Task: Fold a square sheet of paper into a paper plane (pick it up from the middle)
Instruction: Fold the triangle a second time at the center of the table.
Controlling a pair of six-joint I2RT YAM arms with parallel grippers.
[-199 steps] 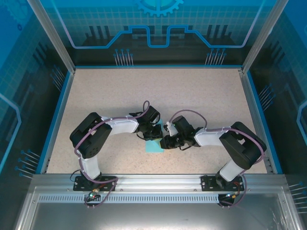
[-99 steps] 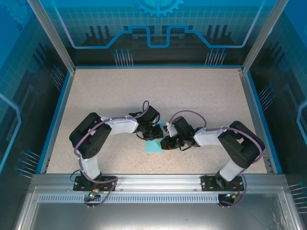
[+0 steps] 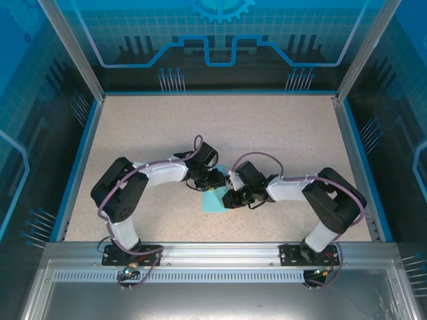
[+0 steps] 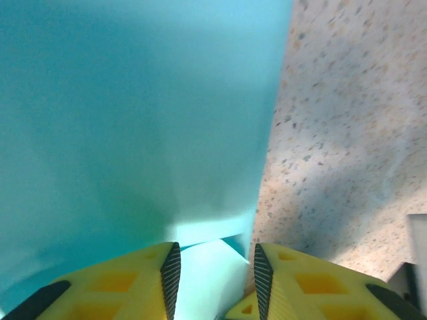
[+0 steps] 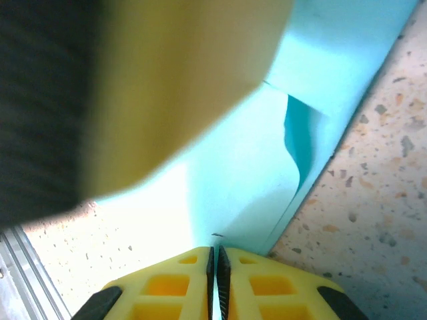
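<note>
Your right claw (image 5: 215,259) pinches the edge of the folded light-blue paper (image 3: 213,204); your left claw (image 4: 213,270) stands spread over it. Open desk (image 3: 220,127) stretches wide beyond them.

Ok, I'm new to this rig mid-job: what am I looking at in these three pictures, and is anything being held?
A left arm and a right arm stand at the near edge of a speckled table. The overhead picture looks down from behind them; the other two come from a camera on each wrist, yellow fingers at the bottom. A partly folded light-blue paper lies between the arms. The right tool is shut, pinching its edge. The left tool is open over it.
</note>
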